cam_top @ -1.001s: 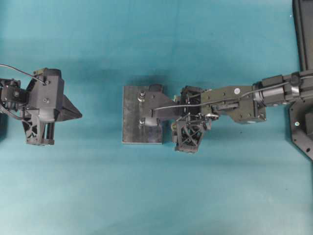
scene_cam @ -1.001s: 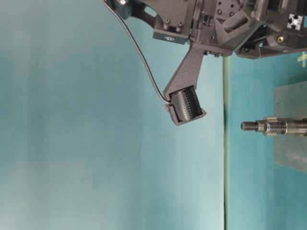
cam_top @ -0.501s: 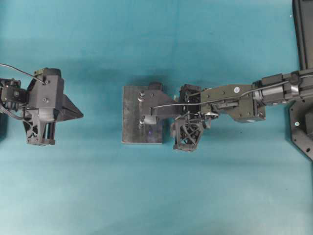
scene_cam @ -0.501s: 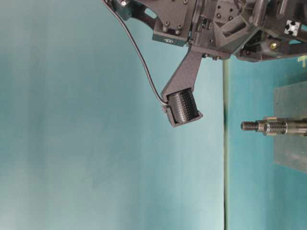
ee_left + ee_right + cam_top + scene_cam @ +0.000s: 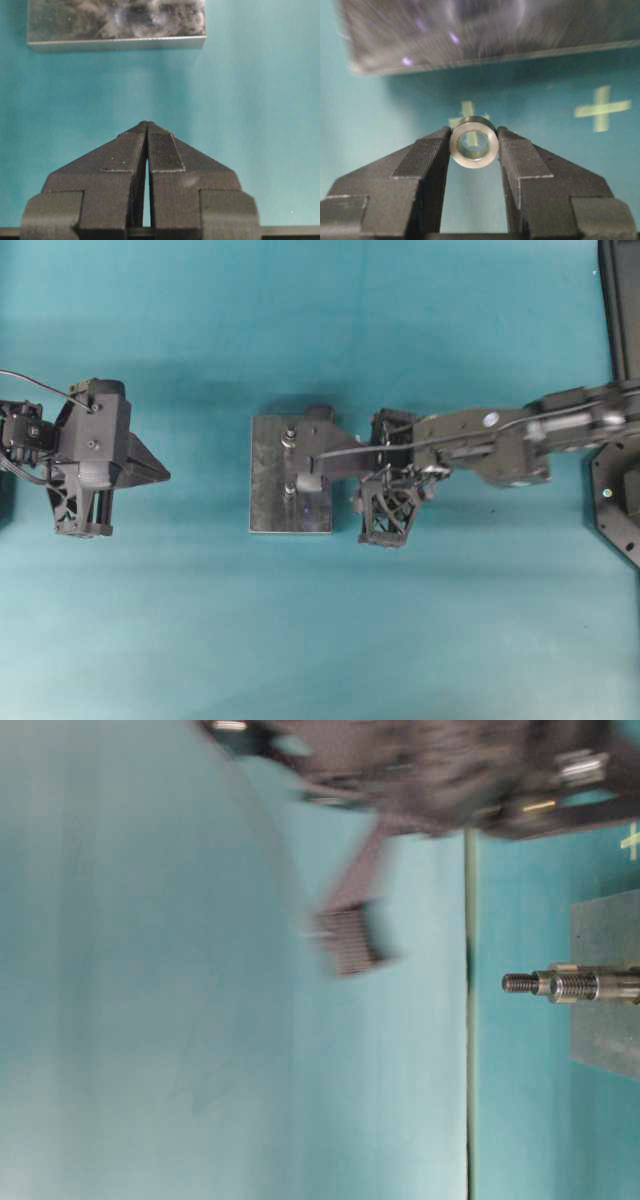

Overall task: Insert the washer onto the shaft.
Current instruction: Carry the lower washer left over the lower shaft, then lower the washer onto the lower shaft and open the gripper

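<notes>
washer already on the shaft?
No. The washer sits clamped between the right gripper's fingers above the table, and the shaft's threaded tip is bare.

The right arm (image 5: 480, 435) reaches over the metal plate (image 5: 268, 480), apparently hiding its gripper tips, left gripper (image 5: 160, 472) well apart.

A robotics lab bench is showing here: a teal worktop (image 5: 320, 640) is carrying pale cross marks (image 5: 601, 115) for positioning, a steel plate (image 5: 268, 480) is standing as a fixture with a threaded shaft (image 5: 560, 985), and black arm hardware (cabled, 3D-printed-looking) is reaching in from both sides.
</notes>
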{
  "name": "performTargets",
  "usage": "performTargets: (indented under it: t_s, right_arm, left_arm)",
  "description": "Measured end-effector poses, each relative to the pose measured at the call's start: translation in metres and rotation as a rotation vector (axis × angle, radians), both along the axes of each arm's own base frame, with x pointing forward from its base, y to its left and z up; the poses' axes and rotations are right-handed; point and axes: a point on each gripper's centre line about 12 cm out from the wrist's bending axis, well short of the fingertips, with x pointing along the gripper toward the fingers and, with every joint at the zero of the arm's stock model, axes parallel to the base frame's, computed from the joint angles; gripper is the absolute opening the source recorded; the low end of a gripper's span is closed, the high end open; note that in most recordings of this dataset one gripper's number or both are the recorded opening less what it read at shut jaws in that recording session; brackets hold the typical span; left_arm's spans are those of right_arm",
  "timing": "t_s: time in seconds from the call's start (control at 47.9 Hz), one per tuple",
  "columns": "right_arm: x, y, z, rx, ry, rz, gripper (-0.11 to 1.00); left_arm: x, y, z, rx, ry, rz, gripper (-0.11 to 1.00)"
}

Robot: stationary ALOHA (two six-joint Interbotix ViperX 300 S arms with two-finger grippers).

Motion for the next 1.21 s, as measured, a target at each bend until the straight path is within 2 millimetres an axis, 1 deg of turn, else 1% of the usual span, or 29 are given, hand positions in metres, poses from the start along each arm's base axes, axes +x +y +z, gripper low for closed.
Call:
performTargets:
  t_s: [0.063,0.271,0.375,0.48,0.584,0.647,0.855,1.043,1.21]
  right_arm:
    - [0.006,-0.001,0.014,0.0,-0.023,-0.001,0.32]
    - [0.03,0.001,0.047,0.0,-0.087,0.004,0.32]
    - [0.045,0.003,0.055,0.001,-0.12,0.009,0.32]
    - [0.057,0.005,0.055,0.0,-0.123,0.015,0.32]
    - [0.064,0.006,0.053,-0.001,-0.106,0.023,0.32]
    - [0.065,0.006,0.047,-0.005,-0.082,0.033,0.32]
    - [0.071,0.007,0.042,-0.013,-0.06,0.058,0.32]
    - [0.072,0.006,0.034,-0.014,-0.044,0.063,0.32]
    - [0.073,0.006,0.032,-0.016,-0.036,0.064,0.32]
  left_arm:
    - [0.0,0.0,0.0,0.0,0.0,0.0,0.0]
    - [0.0,0.0,0.0,-0.001,0.002,0.001,0.0]
    - [0.0,0.0,0.0,-0.001,-0.002,0.001,0.0]
    - [0.0,0.0,0.0,-0.002,-0.003,0.002,0.0]
    - [0.001,0.0,0.001,-0.001,-0.009,0.001,0.0]
    - [0.001,0.0,0.001,-0.002,-0.006,0.002,0.0]
    - [0.0,0.0,0.0,-0.002,-0.006,0.002,0.0]
    - [0.001,0.0,0.001,-0.002,-0.008,0.002,0.0]
    - [0.0,0.0,0.0,-0.002,-0.006,0.002,0.0]
